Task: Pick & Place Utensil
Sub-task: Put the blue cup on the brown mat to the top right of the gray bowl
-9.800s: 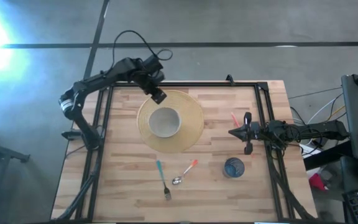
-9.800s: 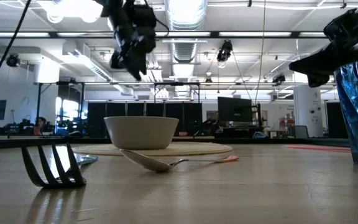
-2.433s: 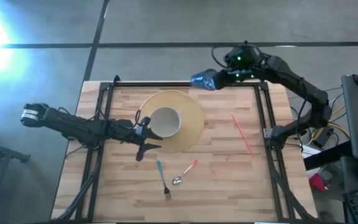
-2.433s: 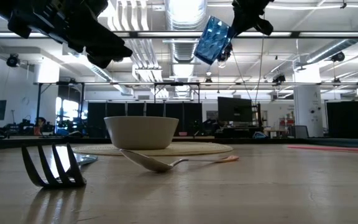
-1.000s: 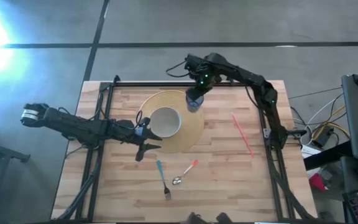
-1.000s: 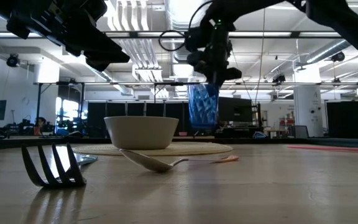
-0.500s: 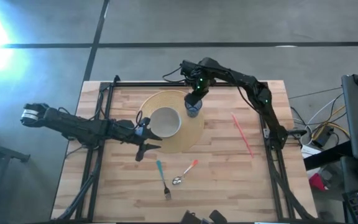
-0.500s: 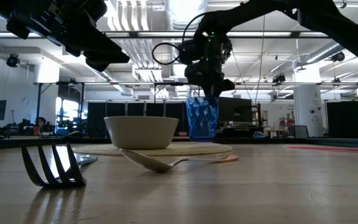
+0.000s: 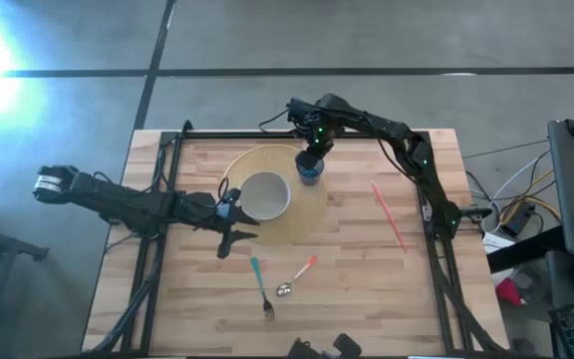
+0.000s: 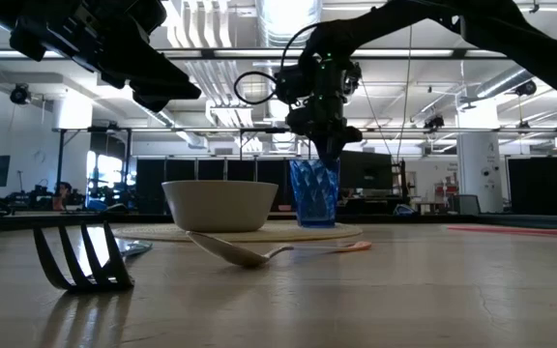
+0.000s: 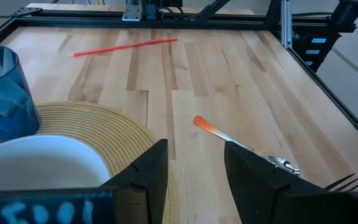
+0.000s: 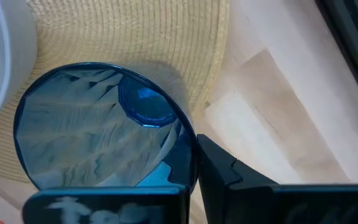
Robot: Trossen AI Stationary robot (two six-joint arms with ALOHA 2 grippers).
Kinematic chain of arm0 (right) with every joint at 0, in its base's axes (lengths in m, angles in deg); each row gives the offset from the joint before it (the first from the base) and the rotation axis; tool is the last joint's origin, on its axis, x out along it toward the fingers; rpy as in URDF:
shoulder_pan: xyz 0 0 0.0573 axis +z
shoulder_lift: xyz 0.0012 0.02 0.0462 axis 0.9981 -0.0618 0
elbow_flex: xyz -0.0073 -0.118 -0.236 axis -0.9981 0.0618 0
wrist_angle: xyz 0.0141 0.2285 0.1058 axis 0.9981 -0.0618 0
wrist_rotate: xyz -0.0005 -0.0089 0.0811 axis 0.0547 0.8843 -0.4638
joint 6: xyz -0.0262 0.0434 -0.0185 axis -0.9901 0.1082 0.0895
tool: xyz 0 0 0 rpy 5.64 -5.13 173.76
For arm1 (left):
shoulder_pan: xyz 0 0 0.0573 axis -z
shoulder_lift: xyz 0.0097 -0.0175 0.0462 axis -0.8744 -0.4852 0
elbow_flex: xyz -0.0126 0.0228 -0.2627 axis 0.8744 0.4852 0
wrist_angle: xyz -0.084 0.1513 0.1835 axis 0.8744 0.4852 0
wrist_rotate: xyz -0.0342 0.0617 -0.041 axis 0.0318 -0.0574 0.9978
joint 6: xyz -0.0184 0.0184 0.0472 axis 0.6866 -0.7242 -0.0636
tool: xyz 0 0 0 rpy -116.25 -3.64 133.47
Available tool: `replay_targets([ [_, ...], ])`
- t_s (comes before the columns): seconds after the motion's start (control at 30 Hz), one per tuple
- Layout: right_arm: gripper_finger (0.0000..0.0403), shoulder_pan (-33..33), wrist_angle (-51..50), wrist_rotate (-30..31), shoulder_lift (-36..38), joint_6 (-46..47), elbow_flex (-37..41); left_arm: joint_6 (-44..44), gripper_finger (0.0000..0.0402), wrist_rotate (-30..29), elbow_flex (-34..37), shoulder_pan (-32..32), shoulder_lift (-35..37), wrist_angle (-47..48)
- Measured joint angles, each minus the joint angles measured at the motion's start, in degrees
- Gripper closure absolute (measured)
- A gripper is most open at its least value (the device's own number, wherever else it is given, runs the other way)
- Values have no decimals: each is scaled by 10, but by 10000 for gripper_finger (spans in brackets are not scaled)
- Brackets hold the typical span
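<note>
A blue faceted cup (image 9: 310, 176) (image 10: 314, 198) stands upright on the round woven mat (image 9: 307, 214), right of the white bowl (image 9: 264, 195) (image 10: 220, 205). My right gripper (image 9: 312, 160) (image 10: 325, 155) is above the cup, shut on it. My left gripper (image 9: 235, 235) (image 11: 194, 180) hovers open at the bowl's near-left side, above the table. A teal-handled fork (image 9: 260, 287) and an orange-handled spoon (image 9: 297, 276) (image 11: 247, 146) lie flat on the table near the front edge. My right gripper holds the blue cup (image 12: 98, 124) by its rim (image 12: 190, 140), coming from above and pointing down. One finger (image 12: 219, 165) stands outside the wall and the other seems to be inside the cup. The cup is upright with its base on the mat (image 10: 337, 230).
A red straw (image 9: 388, 214) (image 11: 126, 46) lies on the table's right part. Black rails (image 9: 422, 170) run along the table's edges. Bare wood lies between the mat and the straw and along the near-right part.
My right gripper has moved down with the blue cup, still shut on it. The cup hung clear above the mat a second ago and now stands upright on the mat beside the bowl.
</note>
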Motion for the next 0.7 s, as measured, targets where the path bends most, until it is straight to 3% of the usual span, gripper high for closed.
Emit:
replay_targets([
  [0.4,388,2,-6,2,0,-2,1,0,252,0,0,0,0,4],
  [0.7,349,3,-8,2,0,-7,1,0,252,0,0,0,0,4],
])
